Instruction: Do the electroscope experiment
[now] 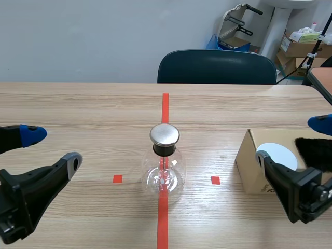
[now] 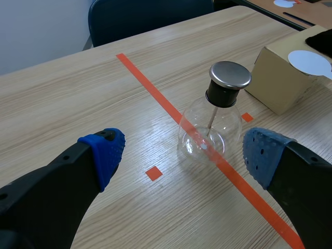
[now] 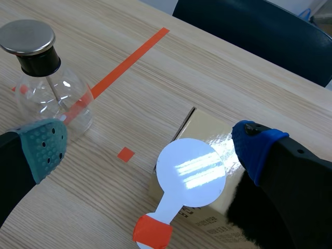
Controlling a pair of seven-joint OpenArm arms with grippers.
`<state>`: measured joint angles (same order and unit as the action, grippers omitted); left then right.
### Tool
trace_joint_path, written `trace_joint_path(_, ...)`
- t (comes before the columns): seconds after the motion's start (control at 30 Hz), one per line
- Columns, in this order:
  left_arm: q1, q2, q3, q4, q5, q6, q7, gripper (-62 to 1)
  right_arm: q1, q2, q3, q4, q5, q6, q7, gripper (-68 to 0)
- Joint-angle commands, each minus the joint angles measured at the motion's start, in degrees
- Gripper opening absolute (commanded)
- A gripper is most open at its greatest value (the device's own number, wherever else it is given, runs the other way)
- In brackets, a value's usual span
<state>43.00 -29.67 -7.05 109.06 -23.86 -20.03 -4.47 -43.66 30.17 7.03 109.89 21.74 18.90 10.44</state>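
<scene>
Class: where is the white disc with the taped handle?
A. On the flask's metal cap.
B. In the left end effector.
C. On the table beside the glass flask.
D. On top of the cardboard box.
D: the white disc lies flat on the cardboard box, apart from the glass flask.

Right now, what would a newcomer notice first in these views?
The glass electroscope flask with its shiny metal cap stands mid-table on the red tape line. On the cardboard box to its right lies a white disc paddle with an orange-red handle.
</scene>
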Motion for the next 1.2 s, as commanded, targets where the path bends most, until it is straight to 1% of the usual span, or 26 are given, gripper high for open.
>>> trace_joint_path(0.0, 0.13, 0.42, -0.07, 0.35, -0.35, 0.83, -0.35, -11.8, 0.76, 0.61, 0.57, 0.83, 0.35, 0.02, -0.48, 0.4)
trace_joint_path(0.27, 0.13, 0.42, -0.07, 0.35, -0.35, 0.83, -0.35, -11.8, 0.79, 0.61, 0.57, 0.83, 0.28, 0.0, -0.48, 0.4)
trace_joint_path(0.37, 0.13, 0.42, -0.07, 0.35, -0.35, 0.83, -0.35, -11.8, 0.79, 0.61, 0.57, 0.83, -0.55, 0.0, -0.46, 0.4)
trace_joint_path(0.47, 0.13, 0.42, -0.07, 0.35, -0.35, 0.83, -0.35, -11.8, 0.79, 0.61, 0.57, 0.83, -0.57, 0.48, -0.46, 0.4)
trace_joint_path(0.53, 0.13, 0.42, -0.07, 0.35, -0.35, 0.83, -0.35, -11.8, 0.79, 0.61, 0.57, 0.83, -2.19, 1.05, -0.35, 0.4)
trace_joint_path(0.57, 0.13, 0.42, -0.07, 0.35, -0.35, 0.83, -0.37, -11.8, 0.76, 0.61, 0.57, 0.9, -3.96, 2.34, 0.2, 0.4)
trace_joint_path(0.63, 0.13, 0.39, -0.07, 0.35, -0.35, 0.83, -0.37, -11.8, 0.15, 0.61, 0.39, 1.62, -9.22, 5.01, 1.66, 0.4)
trace_joint_path(0.7, 0.13, 0.17, -0.04, 0.35, -0.35, 0.81, -0.37, -11.8, -1.75, 0.61, 0.37, 2.97, -15.91, 5.84, 3.61, 0.4)
trace_joint_path(0.73, 0.13, 0.04, -0.04, 0.35, -0.35, 0.81, -0.35, -11.8, -3.08, 0.61, 0.37, 3.74, -19.91, 5.84, 4.83, 0.4)
trace_joint_path(0.8, 0.13, -0.09, -0.04, 0.35, -0.35, 0.81, -0.09, -11.8, -6.36, 0.59, 0.37, 5.11, -29.44, 5.49, 8.22, 0.4)
trace_joint_path(0.83, 0.13, -0.11, -0.04, 0.35, -0.35, 0.81, 0.04, -11.8, -8.28, 0.59, 0.35, 5.64, -34.64, 4.35, 10.27, 0.4)
trace_joint_path(0.87, 0.13, -0.39, -0.04, 0.35, -0.35, 0.81, 0.04, -11.8, -10.43, 0.59, 0.15, 5.95, -39.98, 2.51, 12.24, 0.4)
trace_joint_path(0.93, 0.13, -1.86, 0.22, 0.35, -0.35, 0.76, 0.04, -11.8, -14.45, 0.55, -0.66, 5.99, -50.95, -3.67, 15.1, 0.4)
trace_joint_path(1.0, 0.07, -3.87, 1.09, 0.35, -0.35, 0.79, -0.09, -11.8, -18.14, 0.26, -1.49, 5.38, -60.74, -11.41, 15.93, 0.4)
trace_joint_path(1.03, -0.07, -5.03, 1.75, 0.35, -0.35, 0.79, -0.26, -11.8, -19.52, -0.24, -1.64, 4.63, -64.98, -16.09, 16.41, 0.4)
trace_joint_path(1.1, -0.68, -7.5, 3.3, 0.35, -0.37, 0.76, -0.63, -11.8, -20.5, -1.38, -1.97, 2.32, -71.47, -25.55, 17.16, 0.4)
trace_joint_path(1.17, -1.4, -10.08, 5.14, 0.35, -0.37, 0.79, -0.68, -11.8, -19.74, -2.29, -2.38, -1.01, -75.95, -33.09, 17.4, 0.4)
